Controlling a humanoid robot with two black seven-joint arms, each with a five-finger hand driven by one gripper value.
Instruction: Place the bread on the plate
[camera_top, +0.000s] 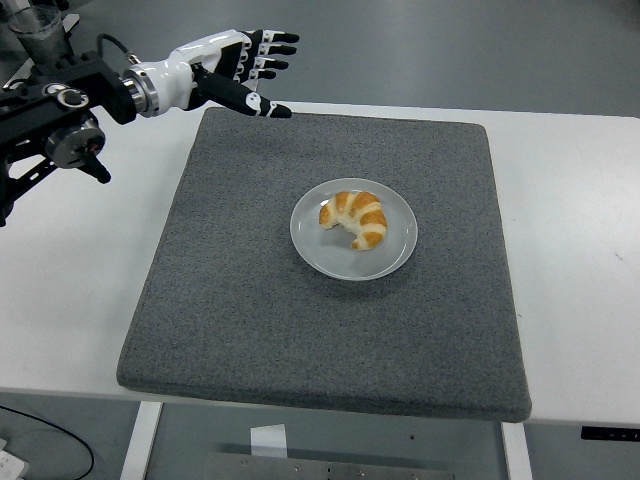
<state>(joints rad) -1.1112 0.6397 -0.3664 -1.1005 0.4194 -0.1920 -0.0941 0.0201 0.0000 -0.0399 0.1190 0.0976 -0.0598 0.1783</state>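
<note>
A golden croissant (356, 218) lies on the round white plate (398, 250) in the middle of the grey mat (330, 330). My left hand (248, 68), white with black fingertips, hovers high at the mat's far left corner, well away from the plate. Its fingers are spread and hold nothing. The black left arm (55, 110) runs off the picture's left edge. The right arm does not show.
The mat covers most of the white table (580, 280). A dark cup (42, 38) stands at the top left beyond the table. A small grey object (245, 85) lies on the floor behind the table's far edge.
</note>
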